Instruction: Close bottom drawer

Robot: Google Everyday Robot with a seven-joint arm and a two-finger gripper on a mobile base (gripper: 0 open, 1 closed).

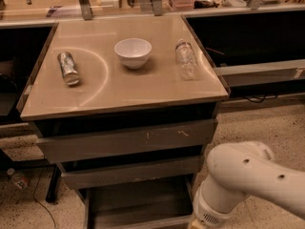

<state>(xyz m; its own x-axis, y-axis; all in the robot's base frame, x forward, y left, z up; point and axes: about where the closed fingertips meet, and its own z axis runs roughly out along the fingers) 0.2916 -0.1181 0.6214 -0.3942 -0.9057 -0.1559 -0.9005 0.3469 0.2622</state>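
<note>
The bottom drawer (pixel 138 202) is the lowest of three grey drawers in the cabinet, and it stands pulled out with its shallow grey tray showing. Its flat front (pixel 143 222) lies at the frame's bottom edge. My white arm (pixel 248 185) reaches down at the lower right, with its wrist (pixel 207 213) just right of the drawer's front corner. My gripper is at the bottom edge, partly in view.
The cabinet's tan top (pixel 124 89) carries a metal can (pixel 68 67) lying at the left, a white bowl (pixel 133 52) in the middle and a clear plastic bottle (pixel 186 58) at the right. The top drawer (pixel 126 140) and middle drawer (pixel 128 171) stick out slightly. Speckled floor (pixel 267 123) lies to the right.
</note>
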